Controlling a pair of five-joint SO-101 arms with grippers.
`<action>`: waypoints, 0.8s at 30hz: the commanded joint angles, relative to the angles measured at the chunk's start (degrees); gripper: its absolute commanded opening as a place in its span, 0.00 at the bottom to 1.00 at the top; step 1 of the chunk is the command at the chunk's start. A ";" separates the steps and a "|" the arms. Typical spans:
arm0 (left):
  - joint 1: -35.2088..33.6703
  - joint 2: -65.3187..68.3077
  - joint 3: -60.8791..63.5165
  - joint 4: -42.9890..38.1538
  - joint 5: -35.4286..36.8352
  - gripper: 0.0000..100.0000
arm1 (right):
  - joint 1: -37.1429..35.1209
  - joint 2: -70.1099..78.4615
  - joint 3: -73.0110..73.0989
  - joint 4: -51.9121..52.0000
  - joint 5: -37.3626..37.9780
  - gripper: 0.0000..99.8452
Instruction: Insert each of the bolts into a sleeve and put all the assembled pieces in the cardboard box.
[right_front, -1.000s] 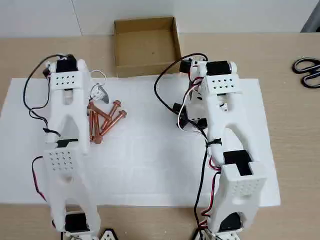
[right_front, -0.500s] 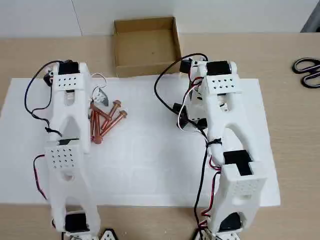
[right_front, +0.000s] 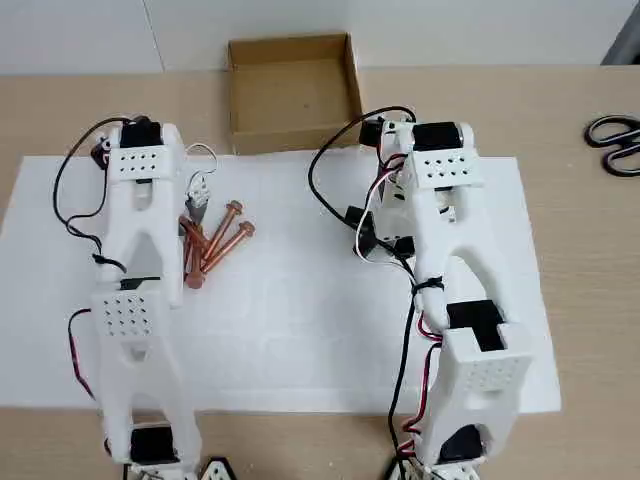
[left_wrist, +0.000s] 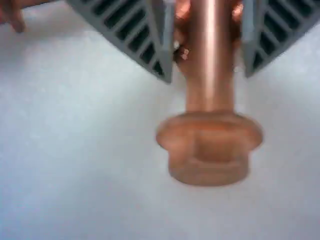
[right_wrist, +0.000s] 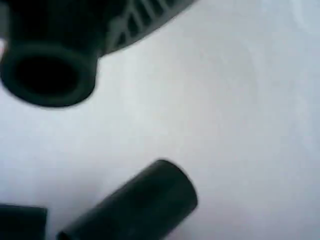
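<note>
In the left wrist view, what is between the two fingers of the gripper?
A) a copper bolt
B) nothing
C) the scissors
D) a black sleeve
A: the shaft of a copper bolt runs between the fingers of the left gripper, with its head past the fingertips.

Scissors (right_front: 615, 143) beside white sheet (right_front: 290, 330)
</note>
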 joint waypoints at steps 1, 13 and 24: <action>-0.18 -0.26 -1.19 0.26 0.53 0.03 | 0.40 -3.82 -0.26 1.01 0.18 0.00; 0.97 -0.62 -4.79 0.70 -2.37 0.01 | 0.40 -3.82 -0.26 1.01 0.18 0.00; 2.46 -0.18 -4.79 0.70 -2.64 0.01 | 0.40 -3.82 -0.26 1.01 0.18 0.00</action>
